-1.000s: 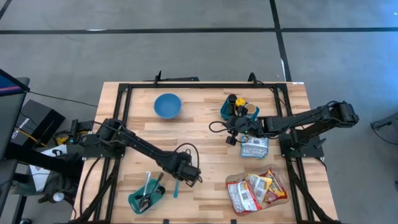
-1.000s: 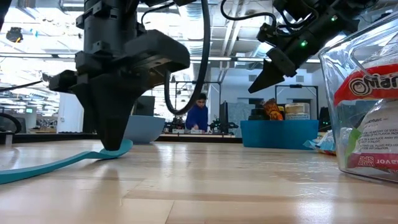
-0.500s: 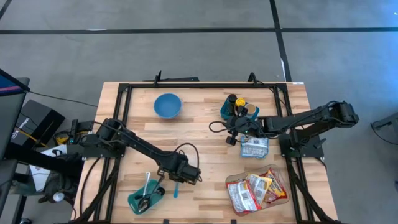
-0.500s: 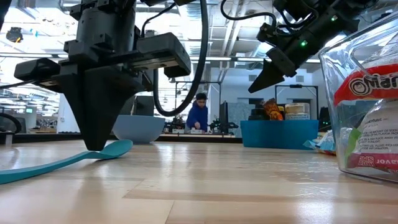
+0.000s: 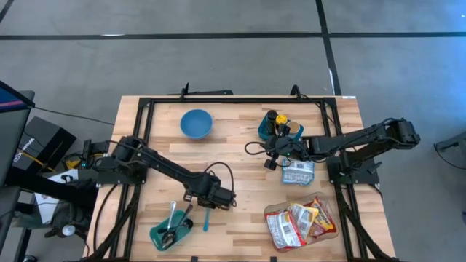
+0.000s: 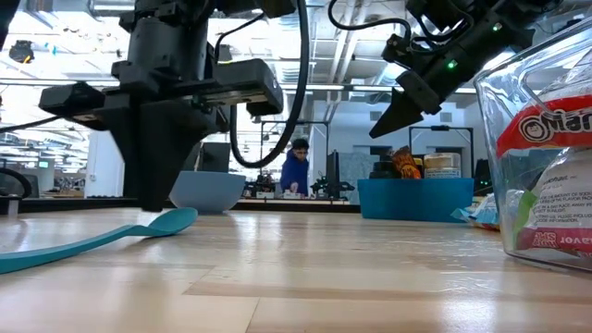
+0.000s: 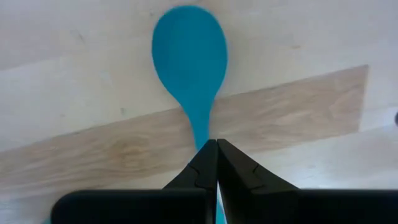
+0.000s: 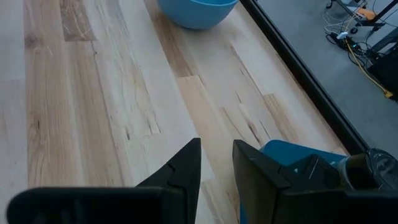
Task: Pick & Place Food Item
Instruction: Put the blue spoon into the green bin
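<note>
Pale striped wooden table point(image 5: 240, 145); blue bowl point(image 5: 196, 123) at upper centre; teal spoon point(image 7: 190, 62) filling the left wrist view's top; teal bin point(image 6: 414, 198) centre-right in the low view; red-and-white packets point(image 5: 300, 222) at lower right

Teal spoon point(image 7: 190, 59): handle runs behind closed tips of left claw point(image 7: 216, 149) in left wrist view, rest hidden; in low view handle cut by left edge.
Clear container point(image 6: 546, 157) of packets: cut by right edge in low view, label text only partly readable.
Blue bowl point(image 8: 198, 10): cut by frame edge in right wrist view; in low view partly hidden behind left arm.
Teal bin point(image 5: 172, 231) contents near front-left worktop: too small to tell.
Person point(image 6: 295, 170) far in room: small, detail unclear.
Right claw point(image 5: 271, 161): nothing held.
</note>
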You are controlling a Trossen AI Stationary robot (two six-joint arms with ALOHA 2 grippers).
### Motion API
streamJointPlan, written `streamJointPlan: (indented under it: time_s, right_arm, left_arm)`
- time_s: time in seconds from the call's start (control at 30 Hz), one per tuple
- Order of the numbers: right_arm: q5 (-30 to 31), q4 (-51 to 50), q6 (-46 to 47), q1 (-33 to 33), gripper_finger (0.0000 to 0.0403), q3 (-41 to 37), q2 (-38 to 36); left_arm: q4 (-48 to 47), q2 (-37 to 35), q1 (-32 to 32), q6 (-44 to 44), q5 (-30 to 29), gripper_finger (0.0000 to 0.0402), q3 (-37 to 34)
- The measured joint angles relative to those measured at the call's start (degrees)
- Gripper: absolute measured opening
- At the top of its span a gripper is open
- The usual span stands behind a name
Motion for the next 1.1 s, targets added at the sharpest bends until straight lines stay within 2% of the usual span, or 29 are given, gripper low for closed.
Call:
streamJointPlan:
  time_s: [0.43, 0.6, 0.8, 0.97, 1.1]
  right_arm:
    - [0.0, -0.1, 0.0, 0.0, 0.0087, 0.0, 0.0]
    - [0.0, -0.1, 0.0, 0.0, 0.0087, 0.0, 0.0]
    - [0.0, -0.1, 0.0, 0.0, 0.0087, 0.0, 0.0]
    - [0.0, -0.1, 0.0, 0.0, 0.0087, 0.0, 0.0]
    - [0.0, -0.1, 0.0, 0.0, 0.0087, 0.0, 0.0]
  left_arm:
    - [0.2, -1.6, -0.3, 0.0, 0.0, 0.0001, 0.0]
    - [0.2, -1.6, -0.3, 0.0, 0.0, 0.0013, 0.0]
    - [0.1, -1.6, -0.3, 0.0, -0.3, 0.0065, 0.1]
    - [0.1, -1.6, -0.3, 0.0, -4.3, 0.0116, 0.0]
    - [0.1, -1.6, -0.3, 0.0, -4.7, 0.0138, 0.0]
